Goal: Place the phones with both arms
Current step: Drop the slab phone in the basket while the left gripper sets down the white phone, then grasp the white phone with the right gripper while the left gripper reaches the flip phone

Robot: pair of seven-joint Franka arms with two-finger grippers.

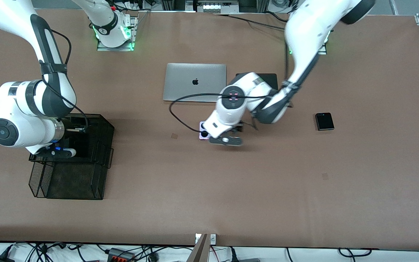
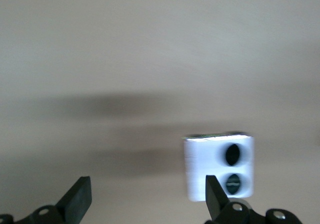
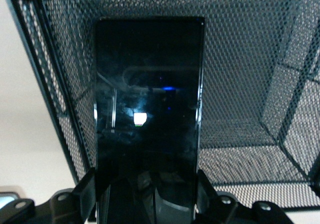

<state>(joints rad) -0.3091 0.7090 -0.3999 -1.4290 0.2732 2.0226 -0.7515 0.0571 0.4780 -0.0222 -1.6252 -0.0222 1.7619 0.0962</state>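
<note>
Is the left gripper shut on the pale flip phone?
No: in the left wrist view the left gripper stands wide open, and the pale flip phone lies on the table beside one finger.

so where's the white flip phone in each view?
Front view: white flip phone mid-table, mostly hidden under the left arm, nearer the camera than the laptop.
Left wrist view: on the table, by one finger of the open left gripper.
Right wrist view: not in it.
Shared landmark: its two black lenses.

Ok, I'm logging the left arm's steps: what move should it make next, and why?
Probably carry the open left claw on past the lilac-white flip phone to the black phone at the right of the table: that phone still lies on the table, and the claw is empty.
</note>
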